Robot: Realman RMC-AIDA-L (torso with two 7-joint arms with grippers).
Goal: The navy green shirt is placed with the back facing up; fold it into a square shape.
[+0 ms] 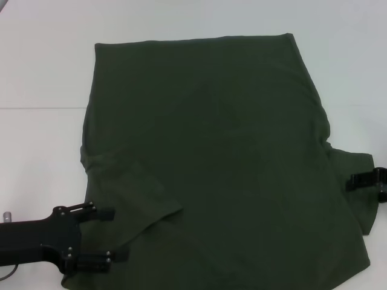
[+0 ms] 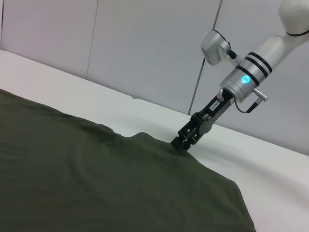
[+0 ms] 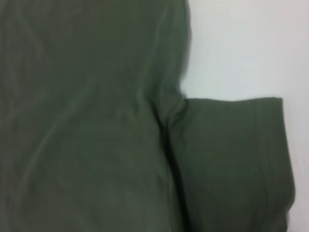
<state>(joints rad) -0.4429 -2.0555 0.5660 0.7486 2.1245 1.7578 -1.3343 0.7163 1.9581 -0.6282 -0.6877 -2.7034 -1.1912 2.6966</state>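
Observation:
The navy green shirt (image 1: 224, 163) lies spread on the white table (image 1: 42, 66), plain side up, with no lettering showing. Its left sleeve (image 1: 142, 193) is folded in over the body. My left gripper (image 1: 116, 235) is open at the shirt's near left edge, its two fingers wide apart over the cloth by the folded sleeve. My right gripper (image 1: 361, 180) is at the outer edge of the right sleeve (image 1: 354, 196), tip down on the cloth in the left wrist view (image 2: 185, 140). The right wrist view shows that sleeve (image 3: 231, 159) lying flat beside the body.
A table seam (image 1: 36, 108) runs across on the left. A grey panelled wall (image 2: 145, 48) stands behind the table. Bare white table surface surrounds the shirt on the far and left sides.

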